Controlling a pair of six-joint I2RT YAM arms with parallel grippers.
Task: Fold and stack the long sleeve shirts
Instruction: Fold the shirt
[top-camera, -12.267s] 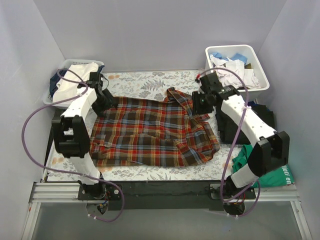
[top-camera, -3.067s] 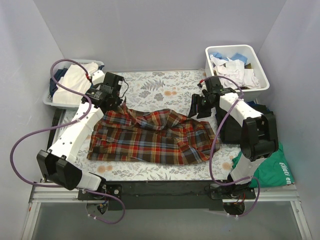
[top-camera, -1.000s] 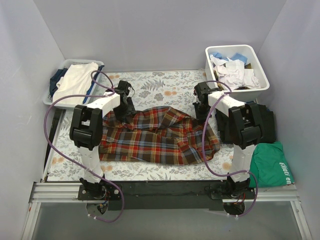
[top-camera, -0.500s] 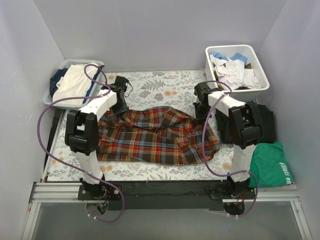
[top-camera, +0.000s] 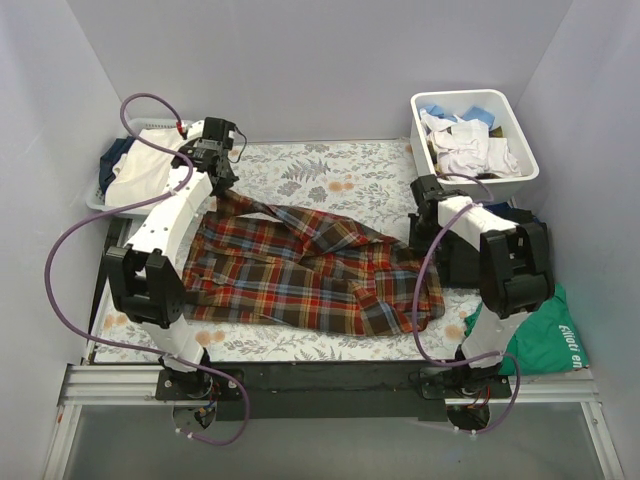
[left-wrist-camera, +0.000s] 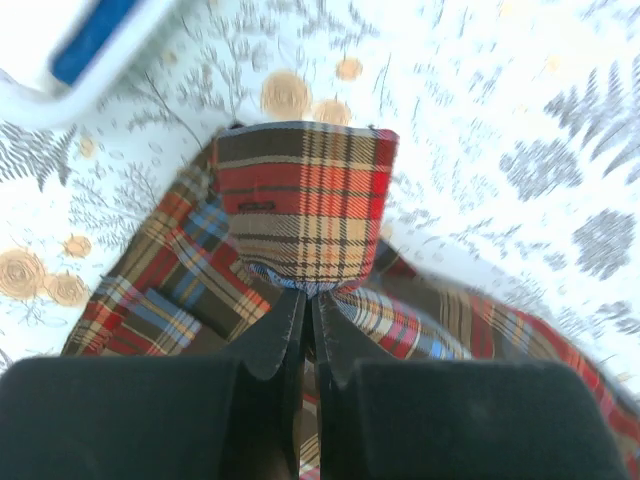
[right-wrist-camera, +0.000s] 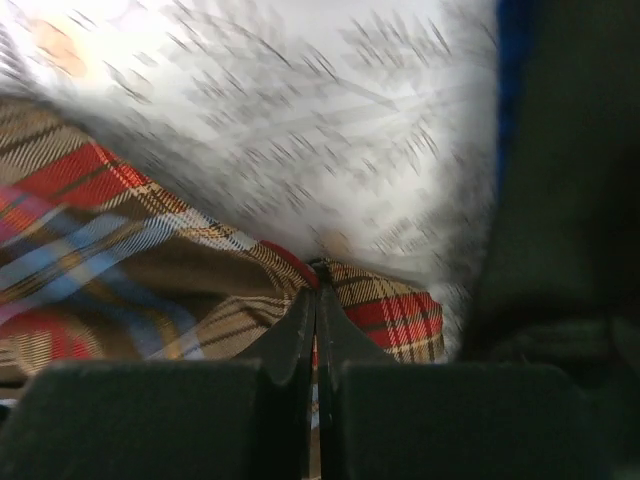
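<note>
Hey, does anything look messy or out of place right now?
The plaid shirt lies rumpled and askew, pinched by the left hand and right hand. A green garment droops over the table's right edge.

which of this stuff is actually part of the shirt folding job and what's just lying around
Job: plaid shirt, pinched by left fingers and right fingers.
Lying about: white bin of clothes; basket of laundry; green garment; black folded garments.
</note>
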